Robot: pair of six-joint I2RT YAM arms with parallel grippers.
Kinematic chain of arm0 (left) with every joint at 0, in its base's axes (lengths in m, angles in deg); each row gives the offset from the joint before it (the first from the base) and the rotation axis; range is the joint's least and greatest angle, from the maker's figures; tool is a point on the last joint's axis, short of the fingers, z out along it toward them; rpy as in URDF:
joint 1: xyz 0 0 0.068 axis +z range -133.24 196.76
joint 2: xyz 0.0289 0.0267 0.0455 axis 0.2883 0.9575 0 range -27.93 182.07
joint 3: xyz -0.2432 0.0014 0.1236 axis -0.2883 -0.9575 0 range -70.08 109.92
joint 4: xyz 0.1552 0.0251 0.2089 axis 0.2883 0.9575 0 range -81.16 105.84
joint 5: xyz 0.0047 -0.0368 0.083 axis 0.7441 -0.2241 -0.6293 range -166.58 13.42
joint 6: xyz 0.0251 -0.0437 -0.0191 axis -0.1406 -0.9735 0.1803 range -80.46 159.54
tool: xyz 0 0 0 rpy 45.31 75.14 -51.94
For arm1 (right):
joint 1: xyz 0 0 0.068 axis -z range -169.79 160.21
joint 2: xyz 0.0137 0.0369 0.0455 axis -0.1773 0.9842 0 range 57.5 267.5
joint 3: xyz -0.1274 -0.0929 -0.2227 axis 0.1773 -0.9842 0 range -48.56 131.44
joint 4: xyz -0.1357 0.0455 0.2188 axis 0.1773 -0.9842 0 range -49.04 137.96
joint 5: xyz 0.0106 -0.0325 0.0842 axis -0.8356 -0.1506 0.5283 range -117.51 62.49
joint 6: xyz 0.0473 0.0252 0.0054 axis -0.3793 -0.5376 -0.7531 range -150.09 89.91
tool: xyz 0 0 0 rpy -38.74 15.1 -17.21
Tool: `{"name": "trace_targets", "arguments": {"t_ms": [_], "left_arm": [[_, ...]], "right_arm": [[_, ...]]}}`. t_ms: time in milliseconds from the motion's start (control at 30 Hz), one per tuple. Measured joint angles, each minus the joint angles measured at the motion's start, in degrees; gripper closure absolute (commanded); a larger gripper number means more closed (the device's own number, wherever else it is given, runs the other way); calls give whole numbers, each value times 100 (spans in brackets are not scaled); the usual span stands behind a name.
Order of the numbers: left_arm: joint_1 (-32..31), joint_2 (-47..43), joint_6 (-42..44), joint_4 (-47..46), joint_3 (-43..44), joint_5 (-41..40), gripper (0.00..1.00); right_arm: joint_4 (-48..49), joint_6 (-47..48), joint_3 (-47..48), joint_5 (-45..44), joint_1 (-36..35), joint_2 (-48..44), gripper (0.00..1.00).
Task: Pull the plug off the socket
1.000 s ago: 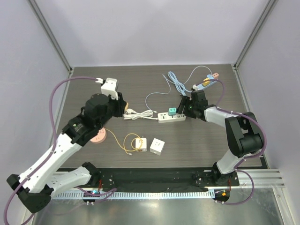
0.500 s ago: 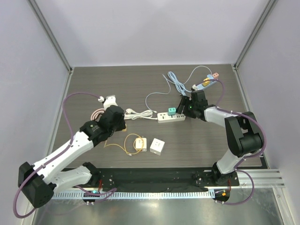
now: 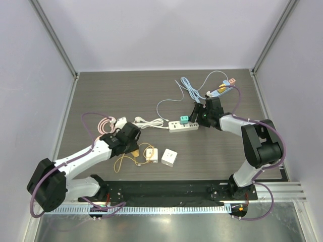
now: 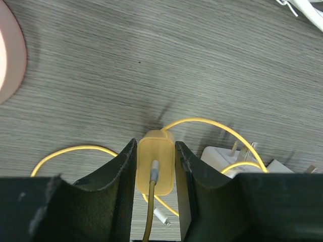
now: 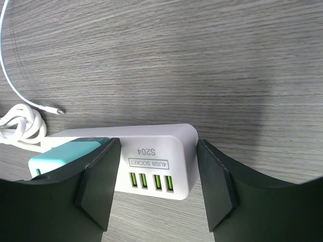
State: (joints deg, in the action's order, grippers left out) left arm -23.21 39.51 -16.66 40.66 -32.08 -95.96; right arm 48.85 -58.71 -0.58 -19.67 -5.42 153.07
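- Plug location: we see a teal plug seated in the top face of the white power strip, which lies near the middle of the table.
- The strip's long axis runs left to right across the table. The teal plug sits just to the left of the right hand, which stands over the strip's USB end.
- We read the right hand as partly open. One finger is just beside the strip's end, the other is in front of the teal plug, and the end section lies between them. We judge it to be bracing the strip rather than clamping it, though we cannot tell how hard it presses.
- The left hand is closed snugly on a yellow plug, with a yellow cable trailing from it. This plug is in no socket and hangs close over the table beside two white adapters.
- The left hand is well apart from the strip, toward the near left, so the right arm is the nearer one to the teal plug.
- In our judgement a pull on the teal plug would go straight up off the strip's face. The left hand would have to release the yellow plug first.
- Writing: we read "4USB SOCKET" in a frame and "S204" beside it, upside down in the right wrist view, next to four green USB ports. We can read no other brand.
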Motion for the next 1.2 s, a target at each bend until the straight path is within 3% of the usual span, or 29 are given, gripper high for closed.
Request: {"name": "trace_targets", "arguments": {"t_ms": [33, 200, 233, 333, 533, 767, 1100, 1200], "left_arm": [[0, 0, -55, -22, -2, 7, 58], [-2, -50, -227, -39, -61, 13, 37], [-2, -79, -236, -24, -63, 13, 27], [-2, -168, -210, 155, 13, -35, 23], [-2, -345, 190, 645, 999, -166, 24], [-2, -374, 920, -221, 1753, 640, 33], [-2, 896, 1187, -1073, 2310, 1534, 39], [-2, 1515, 1185, -1322, 2472, 1821, 54]], "right_arm": [[11, 0, 0, 17, 0, 7, 35], [44, -2, 2, 68, 0, 33, 35], [55, -2, 2, 85, 0, 39, 34], [72, -2, 2, 116, 0, 48, 35], [83, -2, 7, 136, -2, 59, 35], [81, -2, 7, 138, -2, 57, 34], [-162, 7, 22, 120, -17, -42, 33], [-483, 79, 72, -33, -66, -151, 29]]}}
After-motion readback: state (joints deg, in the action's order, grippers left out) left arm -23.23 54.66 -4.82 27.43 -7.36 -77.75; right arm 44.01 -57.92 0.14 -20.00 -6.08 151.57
